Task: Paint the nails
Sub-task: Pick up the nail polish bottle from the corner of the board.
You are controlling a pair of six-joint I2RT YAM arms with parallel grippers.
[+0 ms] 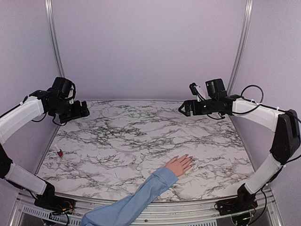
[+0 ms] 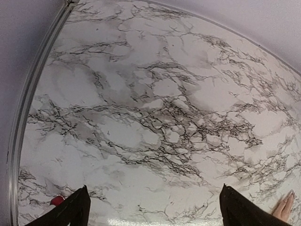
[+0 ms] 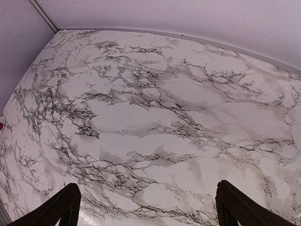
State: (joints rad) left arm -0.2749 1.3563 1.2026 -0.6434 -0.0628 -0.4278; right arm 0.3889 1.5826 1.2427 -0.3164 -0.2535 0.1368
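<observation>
A light-skinned hand point(image 1: 179, 165) in a light blue sleeve point(image 1: 136, 200) lies palm down on the marble table, near the front centre. Its nails point(image 1: 190, 157) are tiny pinkish tips at the finger ends. The fingertips also show in the left wrist view point(image 2: 285, 206) at the lower right. My left gripper point(image 1: 83, 111) is open and empty, raised high at the far left. My right gripper point(image 1: 183, 108) is open and empty, raised high at the far right. Both are far from the hand.
A small red nail-polish bottle point(image 1: 59, 152) stands near the table's left edge; its red tip shows in the left wrist view point(image 2: 57, 200) and the right wrist view point(image 3: 1, 125). Lilac walls enclose the marble table point(image 1: 141, 136) at the back and sides.
</observation>
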